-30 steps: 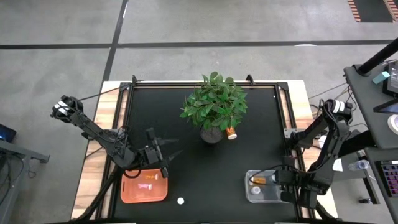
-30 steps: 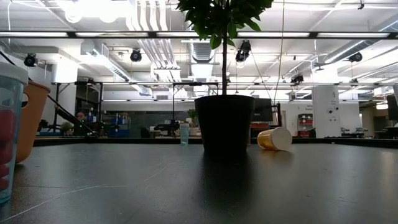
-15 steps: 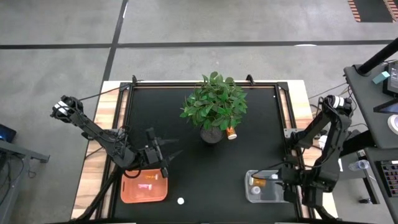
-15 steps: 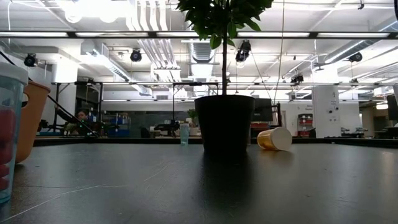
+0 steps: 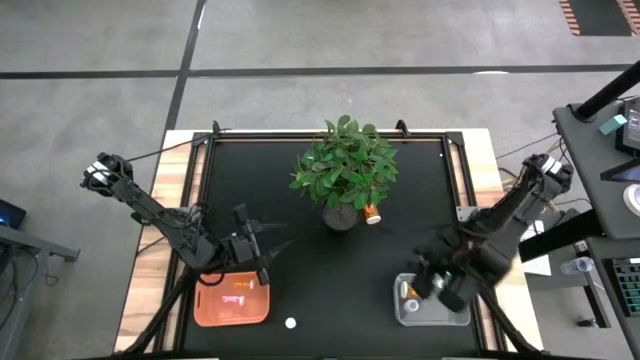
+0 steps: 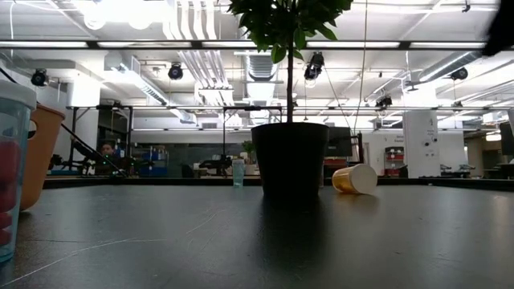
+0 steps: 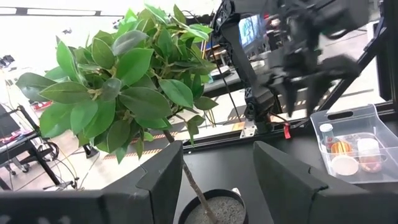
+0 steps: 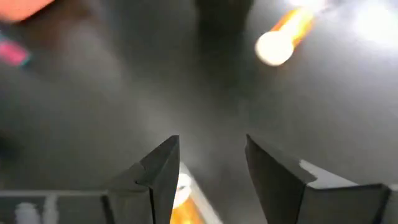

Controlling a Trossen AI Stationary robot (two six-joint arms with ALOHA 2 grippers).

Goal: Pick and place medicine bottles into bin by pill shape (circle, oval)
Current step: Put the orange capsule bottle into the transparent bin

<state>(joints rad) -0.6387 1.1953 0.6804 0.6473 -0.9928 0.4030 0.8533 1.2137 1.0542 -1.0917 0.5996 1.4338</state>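
Observation:
An orange medicine bottle with a white cap (image 5: 372, 213) lies on its side on the table, right of the potted plant (image 5: 345, 170); it also shows in the low view (image 6: 353, 178) and, blurred, in the right wrist view (image 8: 283, 34). A small clear-blue bottle (image 5: 290, 323) with red contents and a whitish lid stands near the front edge. The orange bin (image 5: 232, 298) at the front left and the clear bin (image 5: 432, 303) at the front right each hold bottles. My right gripper (image 8: 211, 174) is open and empty above the clear bin's far edge. My left gripper (image 7: 217, 180) is open and empty over the orange bin's far edge (image 5: 262, 255).
The plant's black pot (image 6: 289, 160) stands mid-table, right beside the lying orange bottle. The left wrist view shows the clear bin (image 7: 348, 140) with several bottles in it. Bare black table lies between the two bins and in front of the pot.
My right gripper has lifted away from the clear bin and started toward the table's middle, toward the plant and the lying orange bottle; the arm is blurred with motion. No bottle has moved.

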